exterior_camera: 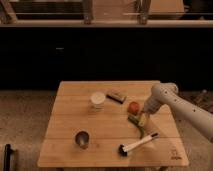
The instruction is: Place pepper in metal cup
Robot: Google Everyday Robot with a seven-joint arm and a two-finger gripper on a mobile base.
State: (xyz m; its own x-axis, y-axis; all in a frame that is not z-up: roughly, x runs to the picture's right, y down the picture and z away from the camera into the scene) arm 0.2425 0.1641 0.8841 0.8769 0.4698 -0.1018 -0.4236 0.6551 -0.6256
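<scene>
- Camera view puts the gripper (142,119) low over the right half of the wooden table (65,150), just below a red-orange ball (133,107). We cannot tell whether it is open, closed or already gripping something.
- The pepper (136,125) lies right at the gripper, a slim green curve running down and to the right. We cannot make out whether the two touch.
- We judge the pepper to be light and fairly stiff, with a smooth skin that may slip. Being curved, it could swivel when pressed.
- We would take hold across its middle, the narrow way, so that it hangs balanced and one end can point down.
- The arm (175,102) comes in from the right edge and rises to a bend above the table's far right corner. From there it drops steeply to the gripper, with the wrist aimed down and slightly left.
- Just below the pepper lies a brush (137,145) with a pale handle and a dark head, near enough, we think, to get nudged.
- Farther back stand a white cup (98,100) and, beside it, a small brown block (116,96).
- The metal cup (82,138) stands upright near the front left, well apart from the pepper. Its mouth looks small, so we judge the pepper must go in end first.
</scene>
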